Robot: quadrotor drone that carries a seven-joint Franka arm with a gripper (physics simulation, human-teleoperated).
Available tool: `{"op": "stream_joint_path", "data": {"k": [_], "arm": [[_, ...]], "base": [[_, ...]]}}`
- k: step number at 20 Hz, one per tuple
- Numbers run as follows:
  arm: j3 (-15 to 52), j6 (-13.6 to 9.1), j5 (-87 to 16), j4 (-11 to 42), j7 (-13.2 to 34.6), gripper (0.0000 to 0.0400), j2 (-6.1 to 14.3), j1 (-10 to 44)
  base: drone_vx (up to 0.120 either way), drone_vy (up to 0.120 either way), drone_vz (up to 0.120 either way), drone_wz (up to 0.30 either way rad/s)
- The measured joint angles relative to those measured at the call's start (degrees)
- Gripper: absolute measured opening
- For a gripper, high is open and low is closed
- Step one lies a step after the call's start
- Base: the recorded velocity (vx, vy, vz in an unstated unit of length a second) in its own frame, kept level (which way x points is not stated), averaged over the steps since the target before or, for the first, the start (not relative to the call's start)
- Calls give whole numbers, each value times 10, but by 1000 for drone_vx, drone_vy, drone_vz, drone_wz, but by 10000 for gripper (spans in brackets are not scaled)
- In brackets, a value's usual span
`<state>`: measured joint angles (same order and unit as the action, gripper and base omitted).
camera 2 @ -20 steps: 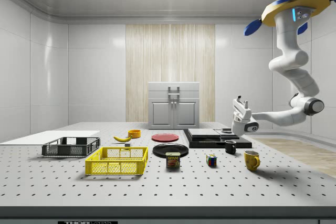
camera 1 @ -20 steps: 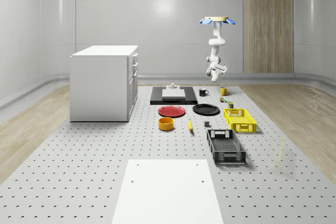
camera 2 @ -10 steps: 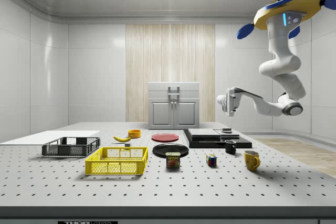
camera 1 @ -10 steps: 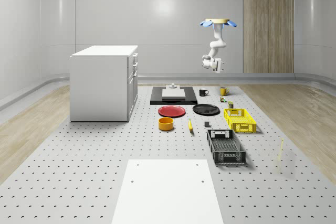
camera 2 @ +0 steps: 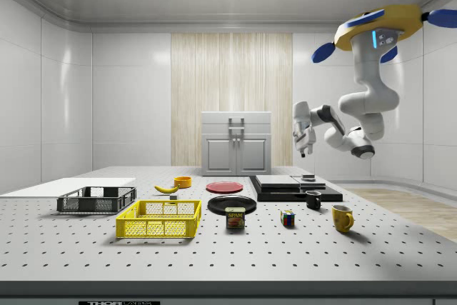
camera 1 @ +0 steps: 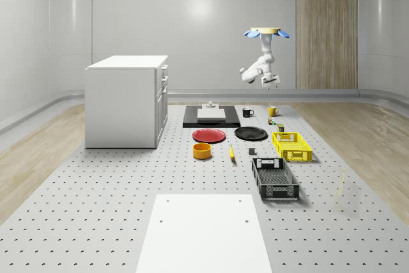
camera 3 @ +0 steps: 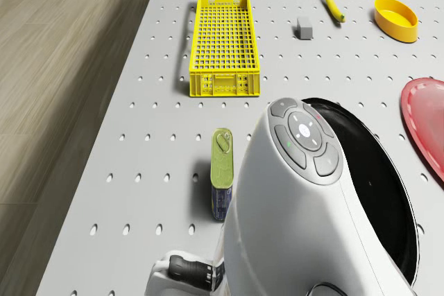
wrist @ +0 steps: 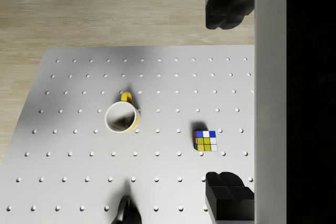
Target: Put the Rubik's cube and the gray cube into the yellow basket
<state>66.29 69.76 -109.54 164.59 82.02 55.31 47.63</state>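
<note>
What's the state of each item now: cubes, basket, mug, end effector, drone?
Rubik's cube: on the table, not gripped.
gray cube: on the table, outside the basket.
yellow basket: empty.
yellow mug: upright, empty.
end effector: open, high above the table, holding nothing.
drone: hovering over the table.

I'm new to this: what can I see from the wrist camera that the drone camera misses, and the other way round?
Wrist view: the Rubik's cube and a yellow mug, on the table below the open gripper. Drone view: the yellow basket, gray cube, banana, a can and the arm. Both: the perforated table and the wood floor beside it. The drone hovers above that table end.
</note>
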Motion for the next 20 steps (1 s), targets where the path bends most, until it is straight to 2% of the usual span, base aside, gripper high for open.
{"op": "stream_joint_path", "data": {"k": [3,8,10,20], "arm": [[22,-19,-26,8,30,400,17,46],[43,-30,-40,13,59,400,39,89],[49,-30,-41,13,66,400,47,99],[66,-12,-31,12,87,400,81,126]], "base": [[120,0,-120,0],[0,-24,-120,0],[0,-120,-120,0],[0,-28,-120,0]]}}
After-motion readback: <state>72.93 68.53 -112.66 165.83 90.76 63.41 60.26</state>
